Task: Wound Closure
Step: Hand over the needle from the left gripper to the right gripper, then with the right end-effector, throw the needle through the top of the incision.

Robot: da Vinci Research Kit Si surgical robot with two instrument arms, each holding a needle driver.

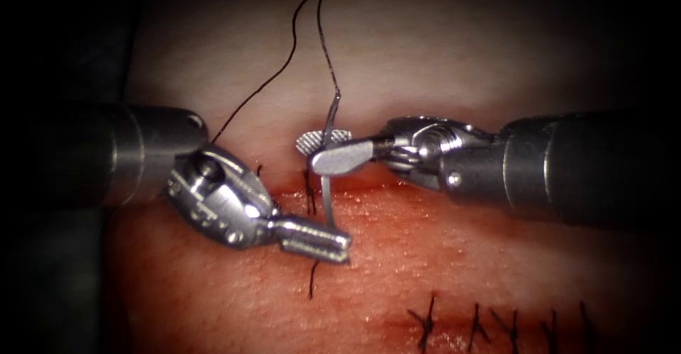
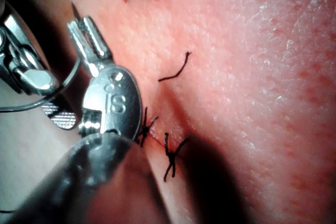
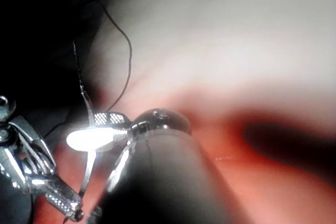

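Observation:
The curved needle (image 1: 328,194) stands nearly upright over the tissue (image 1: 454,255), free of it. My left tool (image 1: 333,244) is shut on the needle close to its point, and that point (image 2: 73,10) sticks out just past the jaw tips. My right tool (image 1: 323,150) has its jaws open around the needle's upper body, with the ridged pad (image 1: 311,141) behind it and the smooth jaw in front. Black thread (image 1: 287,59) rises from the needle's tail, loops high, and drops behind the left tool's wrist. The right wrist view shows the needle (image 3: 89,166) between the right jaws.
A tied stitch (image 1: 310,192) crosses the cut just left of the needle, and a loose thread end (image 1: 313,279) lies below the left jaws. A row of several finished stitches (image 1: 477,323) runs along the lower right. Red fluid wets the cut's edge (image 1: 383,192).

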